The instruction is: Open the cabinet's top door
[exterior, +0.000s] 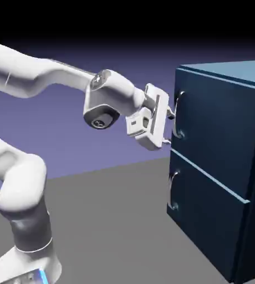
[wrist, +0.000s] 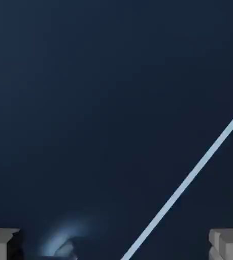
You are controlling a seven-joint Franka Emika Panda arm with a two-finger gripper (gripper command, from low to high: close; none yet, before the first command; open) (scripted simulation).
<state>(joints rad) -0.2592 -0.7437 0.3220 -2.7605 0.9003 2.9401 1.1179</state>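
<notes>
In the exterior view, a big, boxy, dark blue cabinet (exterior: pixel 221 74) is standing on the exterior view's right. Its flat, dark blue top door (exterior: pixel 221 133) is sitting shut above a flat, dark blue bottom door (exterior: pixel 207 213), which is sitting shut too. The two doors are hiding the inside, so I cannot tell what the cabinet is holding. A thin, pale blue strip (exterior: pixel 210 176) is running between the doors. A curved, shiny silver top handle (exterior: pixel 175 116) is standing upright near the top door's left edge, and a curved, shiny silver bottom handle (exterior: pixel 171 191) is sitting below it on the bottom door. The white robot arm (exterior: pixel 68 77) is reaching over from the left. Its white pincer with two small grey fingers (exterior: pixel 169 127) is pointing at the top door, right by the top handle. The fingers are standing wide apart, one higher than the other. I cannot tell if they are touching the handle.

In the hand view, the dark blue top door is filling most of the space. The pale strip is slanting from the bottom middle up to the right edge. The pincer's two grey fingers are showing in the bottom corners, wide open. A small, curved grey bit is peeking up between them, nearer the left finger, beside a soft, pale glow.
</notes>
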